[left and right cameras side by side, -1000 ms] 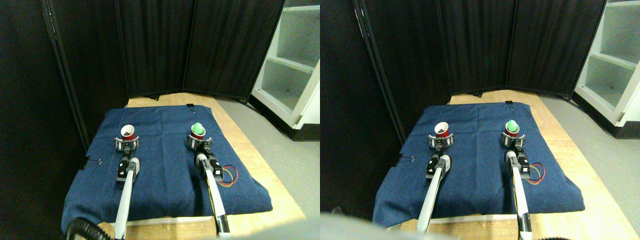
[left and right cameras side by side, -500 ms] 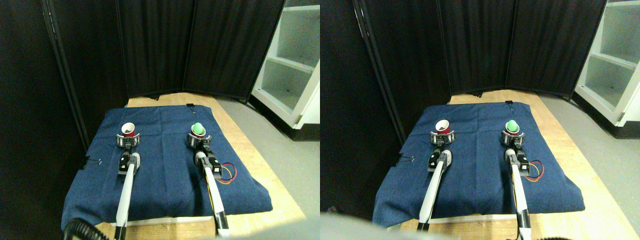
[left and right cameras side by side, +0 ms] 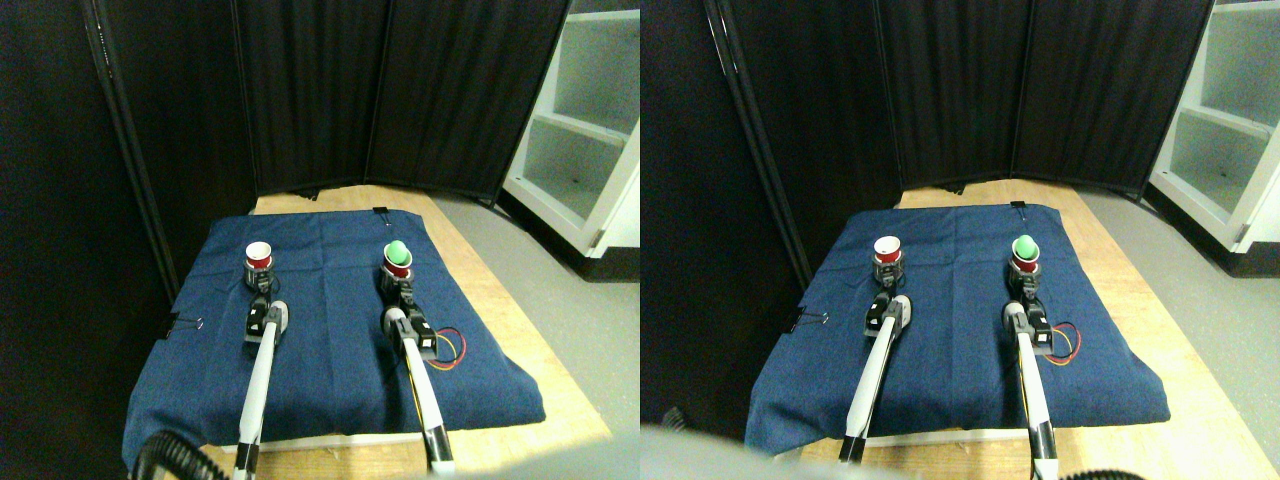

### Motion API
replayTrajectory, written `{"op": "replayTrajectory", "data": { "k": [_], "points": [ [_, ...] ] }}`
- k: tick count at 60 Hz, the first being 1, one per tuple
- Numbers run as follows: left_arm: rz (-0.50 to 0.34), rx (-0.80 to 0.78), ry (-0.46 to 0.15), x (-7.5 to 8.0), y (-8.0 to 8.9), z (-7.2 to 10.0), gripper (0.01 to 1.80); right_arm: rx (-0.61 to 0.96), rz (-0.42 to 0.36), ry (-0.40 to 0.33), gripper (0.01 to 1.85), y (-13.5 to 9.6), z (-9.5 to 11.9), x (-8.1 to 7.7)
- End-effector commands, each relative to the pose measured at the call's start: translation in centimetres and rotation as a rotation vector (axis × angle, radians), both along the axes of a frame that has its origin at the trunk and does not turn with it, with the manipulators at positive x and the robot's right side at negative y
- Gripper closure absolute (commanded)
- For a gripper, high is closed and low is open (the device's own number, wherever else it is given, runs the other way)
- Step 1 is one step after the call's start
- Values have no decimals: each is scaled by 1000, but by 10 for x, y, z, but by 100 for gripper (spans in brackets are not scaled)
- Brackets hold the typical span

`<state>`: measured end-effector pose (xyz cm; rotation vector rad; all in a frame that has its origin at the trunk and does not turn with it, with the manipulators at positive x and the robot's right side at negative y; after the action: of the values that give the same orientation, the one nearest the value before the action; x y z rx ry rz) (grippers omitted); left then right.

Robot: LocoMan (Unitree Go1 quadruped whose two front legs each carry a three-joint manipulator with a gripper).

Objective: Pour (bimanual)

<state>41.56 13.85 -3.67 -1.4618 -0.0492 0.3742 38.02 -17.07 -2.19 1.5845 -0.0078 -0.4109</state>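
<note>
Two red cups stand upright on the blue cloth point(left and right cameras side by side: 330, 330). The left cup point(left and right cameras side by side: 259, 255) shows a white, empty-looking inside. The right cup point(left and right cameras side by side: 397, 258) carries a green ball point(left and right cameras side by side: 397, 249) in its mouth. My left gripper point(left and right cameras side by side: 259, 277) holds the lower part of the left cup, its jaws drawn in against the sides. My right gripper point(left and right cameras side by side: 398, 281) grips the base of the right cup the same way. Both pale arms reach up from the bottom edge. The two cups are about a hand's width or more apart.
The cloth covers a wooden table point(left and right cameras side by side: 500, 300) and is held by binder clips point(left and right cameras side by side: 380, 211). Red and yellow wires point(left and right cameras side by side: 455, 348) lie by the right arm. A black folding screen point(left and right cameras side by side: 320, 90) stands behind, and a white shelf unit point(left and right cameras side by side: 590, 130) at the right.
Both grippers' jaws, spread wide around the cup bases before, have closed in on the cups. Both cups now stand straighter and slightly higher in the picture.
</note>
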Motion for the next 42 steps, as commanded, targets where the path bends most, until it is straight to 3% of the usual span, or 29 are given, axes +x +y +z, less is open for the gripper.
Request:
{"op": "replayTrajectory", "data": {
  "k": [1, 20, 42],
  "points": [
    [12, 3, -25, -1, 0, 6, 148, -19, 26, -13, 153, 6, 4, 4],
    [1, 3, -37, -13, 0, 10, 148, -26, 43, -21, 153, 10, 8, -5],
    [-50, -12, -69, -28, -7, 28, 148, -87, 87, -40, 153, 16, 37, -20]
  ]
}}
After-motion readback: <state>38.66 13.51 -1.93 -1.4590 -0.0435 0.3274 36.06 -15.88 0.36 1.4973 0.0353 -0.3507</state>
